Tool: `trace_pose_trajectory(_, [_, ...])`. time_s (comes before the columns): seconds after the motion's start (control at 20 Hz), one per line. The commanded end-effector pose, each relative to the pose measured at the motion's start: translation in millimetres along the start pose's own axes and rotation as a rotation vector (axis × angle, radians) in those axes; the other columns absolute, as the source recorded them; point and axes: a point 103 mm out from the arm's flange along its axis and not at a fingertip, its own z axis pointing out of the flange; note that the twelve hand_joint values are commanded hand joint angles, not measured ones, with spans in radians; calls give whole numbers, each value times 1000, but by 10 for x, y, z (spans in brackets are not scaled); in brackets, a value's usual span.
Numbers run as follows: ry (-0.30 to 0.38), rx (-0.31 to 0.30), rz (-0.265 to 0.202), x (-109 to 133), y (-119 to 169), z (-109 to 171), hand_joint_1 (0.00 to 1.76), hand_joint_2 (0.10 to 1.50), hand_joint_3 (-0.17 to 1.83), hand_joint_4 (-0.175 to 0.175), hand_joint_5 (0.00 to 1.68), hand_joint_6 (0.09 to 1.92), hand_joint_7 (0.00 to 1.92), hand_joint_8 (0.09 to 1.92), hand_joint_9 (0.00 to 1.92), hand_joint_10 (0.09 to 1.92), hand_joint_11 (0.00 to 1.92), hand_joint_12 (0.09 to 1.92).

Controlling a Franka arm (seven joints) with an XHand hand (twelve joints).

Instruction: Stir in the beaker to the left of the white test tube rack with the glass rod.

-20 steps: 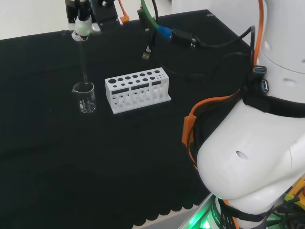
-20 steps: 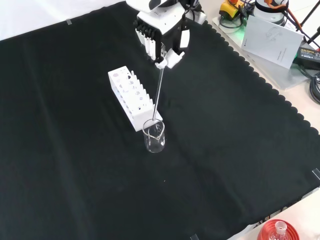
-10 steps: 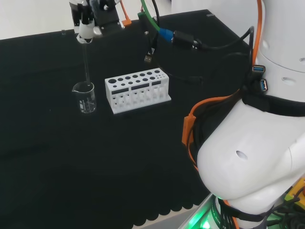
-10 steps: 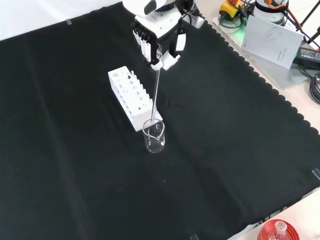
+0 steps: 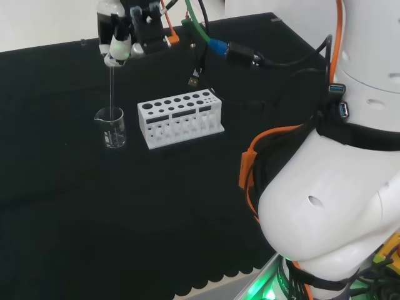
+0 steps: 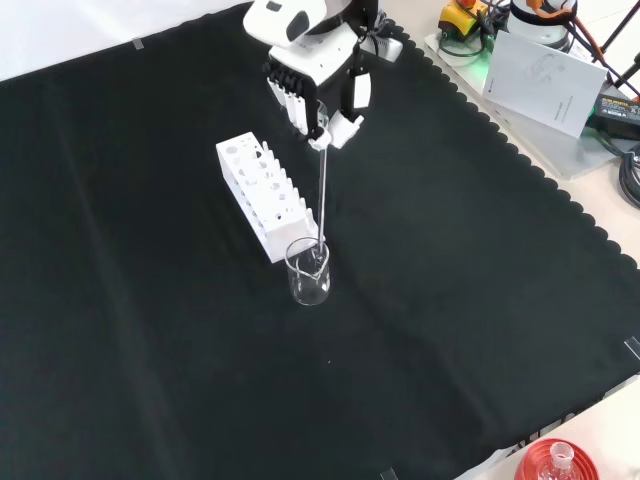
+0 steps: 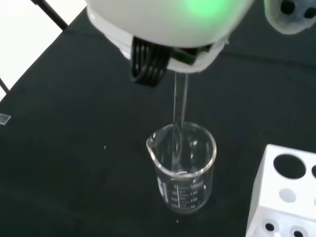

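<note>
Front view, nearest edge of the tabletop (image 6: pixel 150 400): a red ribbed stand (image 6: pixel 560 462) carrying a clear flask sits at the lower right corner, well apart from the work area.

Mid-cloth: a clear glass beaker (image 6: pixel 309 272) stands upright on the black cloth, spout visible at its rim. It is just beside the near end of the white test tube rack (image 6: pixel 259 196), with a narrow gap between the two; in the head view the beaker (image 5: pixel 111 127) stands to the left of the rack (image 5: pixel 180 117). The rack's holes appear unoccupied.

The glass rod (image 6: pixel 322 196) runs nearly vertical from the hand down to the beaker. In the wrist view the rod (image 7: pixel 179 111) passes inside the beaker's rim (image 7: pixel 181 167), its lower end within the vessel. Whether the tip touches the bottom cannot be determined. Contents of the beaker cannot be determined.

Higher up: the hand (image 6: pixel 312 88) hangs above the beaker, fingers and thumb curled and pinching the rod's upper end. In the head view the hand (image 5: pixel 120 39) sits directly above the beaker, the rod (image 5: pixel 112 87) hanging straight below it.

Beyond the cloth edge, upper right of the front view: papers (image 6: pixel 545 70) and cables.
</note>
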Motion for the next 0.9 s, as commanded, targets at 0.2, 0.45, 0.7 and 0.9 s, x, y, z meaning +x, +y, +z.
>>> trace_pose_trajectory(0.2, [-20,55,-49,132,86,309,1327,555,784,-175,1334,583,1402,539,1779,298,1652,466])
trace_pose_trajectory(0.45, [-42,85,-79,275,204,381,1327,555,785,-175,1334,583,1402,539,1779,297,1651,466])
trace_pose_trajectory(0.7, [-45,87,-103,342,360,337,1327,554,785,-175,1335,583,1402,539,1778,297,1651,467])
trace_pose_trajectory(0.9, [-47,88,-115,328,498,290,1327,554,786,-175,1335,583,1402,539,1778,297,1651,468])
